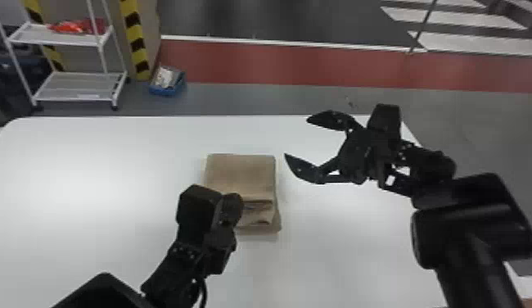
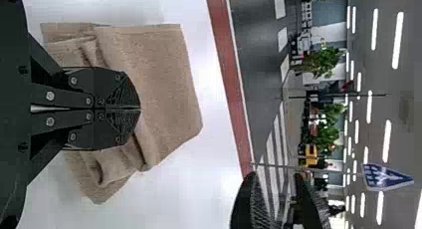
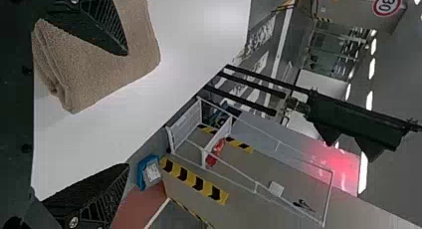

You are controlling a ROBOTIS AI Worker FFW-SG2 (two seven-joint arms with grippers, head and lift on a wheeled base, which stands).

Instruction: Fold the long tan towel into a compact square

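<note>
Mostly folded — down to a thick, near-square stack, with uneven layers left to tidy.
From the left, start at the black, flat-fingered left gripper (image 2: 140, 108): narrow, tips together, with no cloth to be seen between them. Beneath and around those tips in its wrist view, find the tan, soft cloth towel (image 1: 240, 176), stacked in layers on the smooth white table (image 1: 93, 172). Squared fairly well at the far part; rumpled and stepped at the near part, with a lower layer poking out. Farther right, see the black, flat-fingered right gripper (image 1: 297, 137): spread wide, empty, just beside the towel. Probably past the main folds — left only to align and flatten the near edges.
</note>
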